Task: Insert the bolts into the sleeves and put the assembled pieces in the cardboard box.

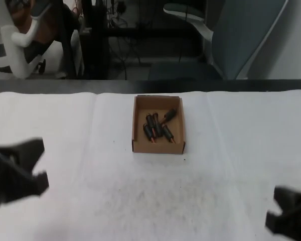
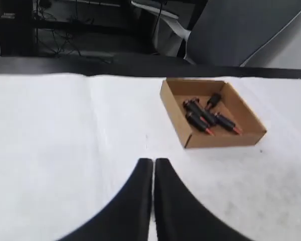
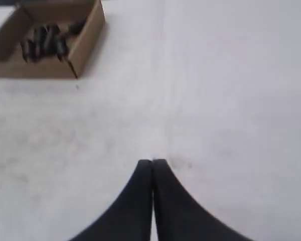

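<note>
An open cardboard box (image 1: 138,123) sits mid-bench on the white cloth, with several black assembled bolt-and-sleeve pieces (image 1: 158,126) lying inside, some with orange tips. The left wrist view shows the cardboard box (image 2: 200,139) and the pieces (image 2: 206,116) ahead of my left gripper (image 2: 153,163), which is shut with nothing in it. My right gripper (image 3: 152,163) is also shut and holds nothing, over bare cloth, with the cardboard box (image 3: 85,47) farther off. In the high view, an arm (image 1: 15,173) rests near the left front edge and another arm (image 1: 290,213) at the right front corner.
White cloth (image 1: 155,201) covers the bench, with open room all around the box. The bench's dark far edge (image 1: 150,85) runs behind it. Chairs and cables stand on the floor beyond.
</note>
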### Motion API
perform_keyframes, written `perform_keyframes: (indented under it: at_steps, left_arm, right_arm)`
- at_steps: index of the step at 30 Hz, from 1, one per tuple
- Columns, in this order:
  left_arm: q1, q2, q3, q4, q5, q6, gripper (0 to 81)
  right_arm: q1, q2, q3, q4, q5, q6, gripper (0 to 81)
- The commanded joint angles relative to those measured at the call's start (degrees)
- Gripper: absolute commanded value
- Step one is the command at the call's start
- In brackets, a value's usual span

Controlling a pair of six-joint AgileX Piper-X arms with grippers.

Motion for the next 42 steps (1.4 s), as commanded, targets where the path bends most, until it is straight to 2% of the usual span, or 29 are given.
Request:
perform_keyframes:
  at_steps: [1, 6, 14, 42]
  left_arm:
    - [0.05, -0.55, 3.84, -0.88, -0.69, -0.78, 1.7]
    - [0.05, -0.55, 9.54, -2.89, -1.34, -0.65, 1.7]
    - [0.05, -0.55, 15.96, -18.71, -1.34, -0.65, 1.7]
    - [0.05, -0.55, 15.96, -15.66, -0.89, -0.65, 1.7]
  right_arm:
    - [0.14, 1.68, 4.95, -6.16, -0.94, 0.97, 0.0]
    - [0.14, 3.13, 10.3, -11.79, -0.91, 2.18, 0.0]
    - [0.14, 3.11, 12.29, -11.92, -0.91, 2.3, 0.0]
    - [0.14, 3.11, 12.49, -11.92, -0.91, 2.3, 0.0]
